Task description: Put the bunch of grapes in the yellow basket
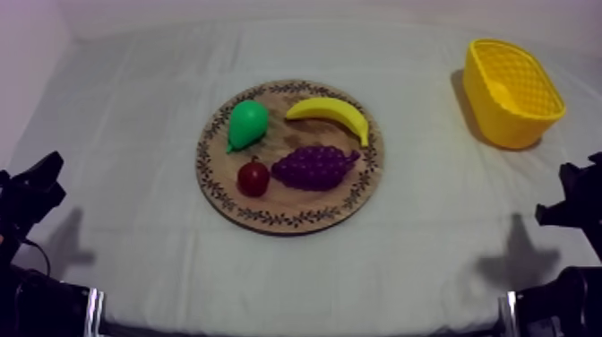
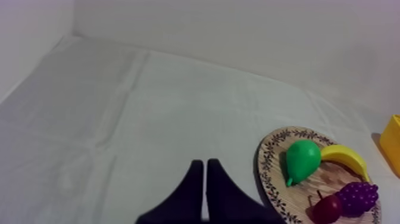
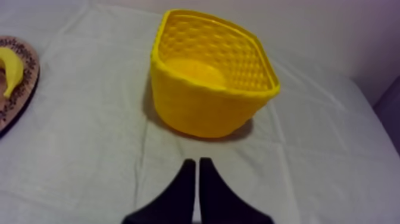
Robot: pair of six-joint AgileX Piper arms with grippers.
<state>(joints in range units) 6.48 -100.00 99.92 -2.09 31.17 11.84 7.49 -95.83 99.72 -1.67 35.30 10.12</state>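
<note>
A purple bunch of grapes (image 1: 315,167) lies on the round wooden board (image 1: 296,213) mid-table, toward its right front; the left wrist view also catches the grapes (image 2: 358,196) on the board (image 2: 275,146). The yellow basket (image 1: 512,90) stands at the far right of the table, and in the right wrist view this basket (image 3: 208,77) has nothing in it. My left gripper (image 1: 40,179) rests low at the left edge, its fingers (image 2: 205,179) together as a narrow wedge over bare cloth. My right gripper (image 1: 573,193) is held up at the right, fingers (image 3: 196,179) together just short of the basket.
Sharing the board with the grapes are a green pear (image 1: 246,124), a banana (image 1: 330,112) and a small red fruit (image 1: 253,177). Grey-white cloth covers the table all around. A wall rises behind the table.
</note>
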